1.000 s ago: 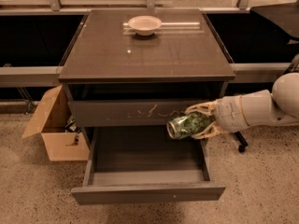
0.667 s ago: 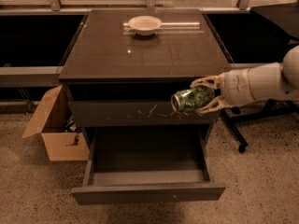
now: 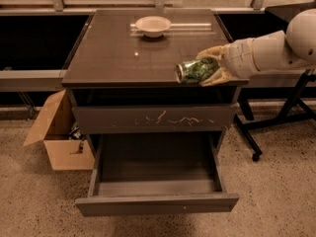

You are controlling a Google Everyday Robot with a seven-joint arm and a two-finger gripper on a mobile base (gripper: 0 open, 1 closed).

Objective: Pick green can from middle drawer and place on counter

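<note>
The green can (image 3: 196, 71) lies on its side in my gripper (image 3: 211, 66), silvery end facing left, held just over the front right part of the counter (image 3: 123, 58). The gripper's pale fingers (image 3: 217, 77) are shut on the can from above and below; the white arm comes in from the right. The middle drawer (image 3: 157, 204) is pulled open below, its inside bare and dark. Above it sits the closed drawer front with pale scratch marks (image 3: 154, 118).
A white bowl (image 3: 153, 25) stands at the back of the counter. An open cardboard box (image 3: 58, 132) sits on the floor left of the cabinet. A black wheeled stand (image 3: 276, 117) is on the right. A railing runs behind.
My gripper has lifted the green can from beside the scratched drawer front up to counter height, over the counter's front right edge.
</note>
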